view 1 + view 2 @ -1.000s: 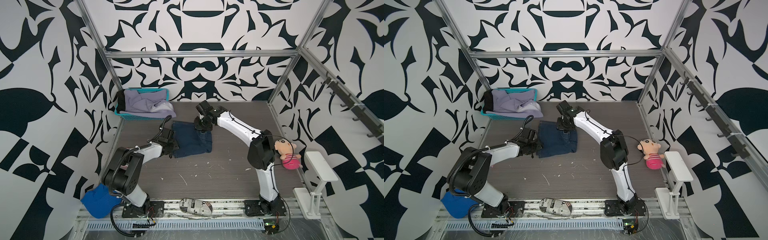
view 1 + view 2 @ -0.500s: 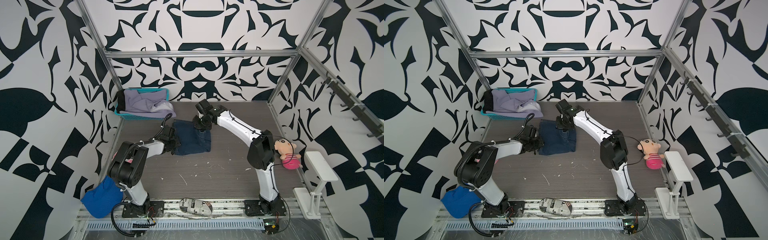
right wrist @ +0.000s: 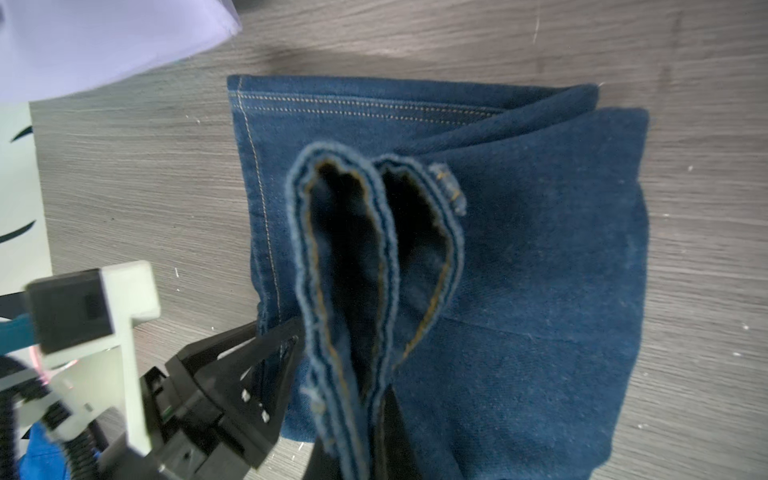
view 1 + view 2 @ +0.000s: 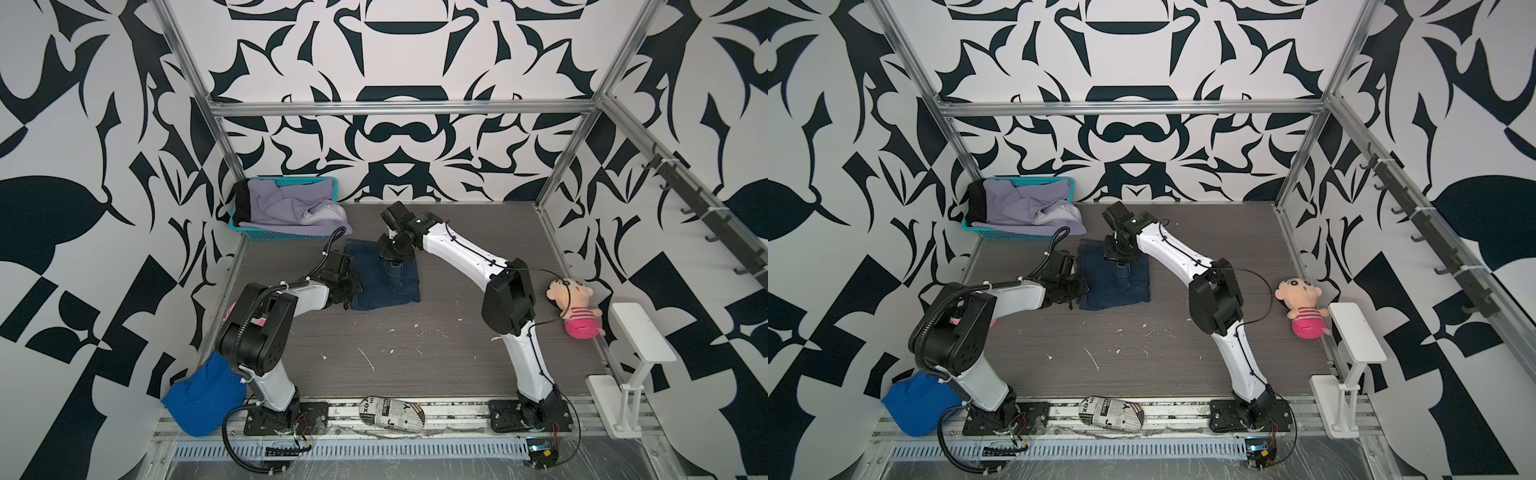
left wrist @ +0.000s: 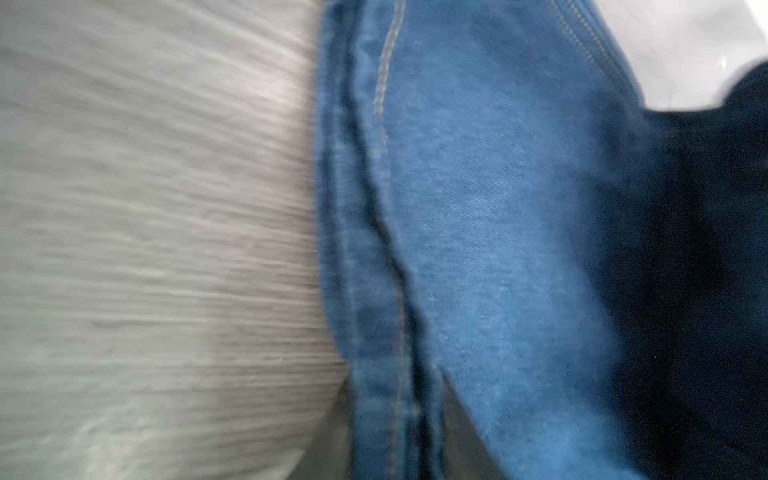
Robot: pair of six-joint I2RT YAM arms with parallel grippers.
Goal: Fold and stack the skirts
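Pinches a raised fold of the dark blue denim skirt [image 4: 386, 282] [image 4: 1117, 289] in the right claw [image 4: 392, 259] [image 4: 1121, 262], jaws closed tight on the cloth near its far edge. Holds that light-seamed fold [image 3: 374, 249] up toward the right wrist camera, with the remainder of the skirt folded flat on the grey wood-grain table [image 4: 415, 353], toward the back and left of middle. Rests the left claw [image 4: 347, 286] [image 4: 1077, 289] low against the skirt's left edge, black fingers [image 3: 216, 361] right at the stitched border in the right wrist view. Cannot tell how wide that claw stands, nor any hold on the cloth: gets blurred denim [image 5: 478, 249], table and the dark fingertips on either side of the cloth's edge close up from the left wrist camera. Finds the plain pale lavender skirt [image 4: 291, 208] [image 4: 1025, 208] heaped in a teal plastic mesh basket [image 4: 274, 235] [image 4: 1009, 233] in the back left corner, spilling over the front rim toward the denim, with the black textured skirt [image 4: 241, 203] [image 4: 974, 203] tucked at the basket's left end. Finds a bright blue mesh cloth [image 4: 203, 395] [image 4: 913, 403] beside the left arm's base, a newspaper-print bundle [image 4: 392, 411] [image 4: 1111, 411] on the front rail between both bases, and a plush doll in a pink striped top [image 4: 575, 307] [image 4: 1302, 307] at the table's right edge.
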